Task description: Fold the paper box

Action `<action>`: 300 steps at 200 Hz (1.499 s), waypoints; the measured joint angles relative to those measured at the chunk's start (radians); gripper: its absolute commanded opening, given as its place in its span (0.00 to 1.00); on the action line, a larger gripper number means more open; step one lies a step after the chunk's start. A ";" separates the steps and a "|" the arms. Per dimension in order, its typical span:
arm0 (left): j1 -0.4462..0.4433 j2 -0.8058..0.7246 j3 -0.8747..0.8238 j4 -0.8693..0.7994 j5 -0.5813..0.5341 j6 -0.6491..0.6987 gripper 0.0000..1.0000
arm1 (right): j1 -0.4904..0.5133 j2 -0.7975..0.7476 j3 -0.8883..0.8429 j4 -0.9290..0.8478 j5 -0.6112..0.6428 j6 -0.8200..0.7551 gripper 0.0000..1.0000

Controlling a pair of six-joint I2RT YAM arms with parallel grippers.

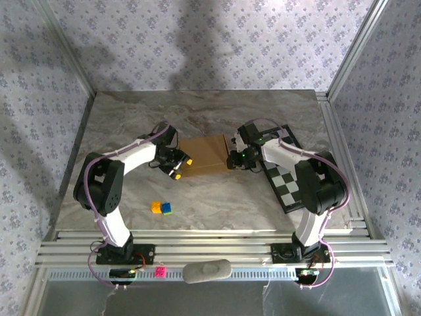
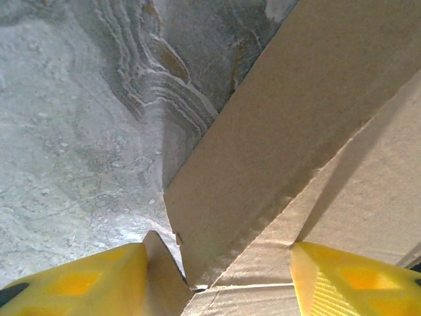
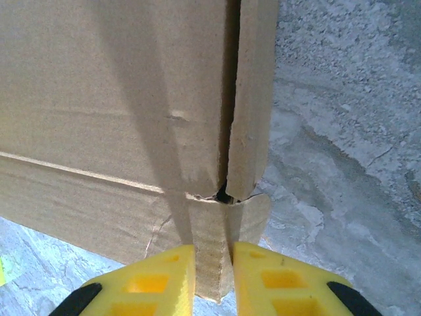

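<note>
Two small blocks lying near-left on table (image 1: 217, 112): yellow block (image 1: 156, 207), blue-green block (image 1: 167, 209), touching. Left gripper (image 1: 179, 166) gaping, straddling left edge of one paper box (image 1: 205, 153), sitting mid-table. Right gripper (image 3: 212, 263) part open at box's near-right corner. One checkerboard (image 1: 283, 181) lying right.

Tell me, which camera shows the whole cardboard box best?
The top external view: nearly the whole paper box shows there, lying on the table. The left wrist view gives a close-up of its flaps and a crease. The right wrist view gives one wall edge, close to the right gripper.
</note>
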 measured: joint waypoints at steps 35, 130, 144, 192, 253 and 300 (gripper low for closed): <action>0.000 0.000 -0.009 0.030 0.009 -0.012 0.54 | 0.000 0.006 0.000 0.003 -0.005 0.002 0.22; 0.014 0.000 -0.014 0.043 0.013 0.000 0.55 | -0.016 0.008 -0.027 0.071 -0.031 0.001 0.18; 0.018 0.000 -0.014 0.039 0.014 0.005 0.55 | -0.022 0.008 -0.039 0.097 -0.042 -0.002 0.18; 0.026 0.000 -0.014 0.037 0.018 0.007 0.55 | -0.036 0.004 -0.080 0.182 -0.074 -0.005 0.16; 0.039 0.004 -0.014 0.037 0.039 0.007 0.55 | -0.040 -0.013 -0.135 0.274 -0.083 -0.027 0.20; 0.046 0.011 -0.014 0.039 0.059 0.007 0.54 | -0.039 -0.063 -0.257 0.448 -0.085 -0.074 0.19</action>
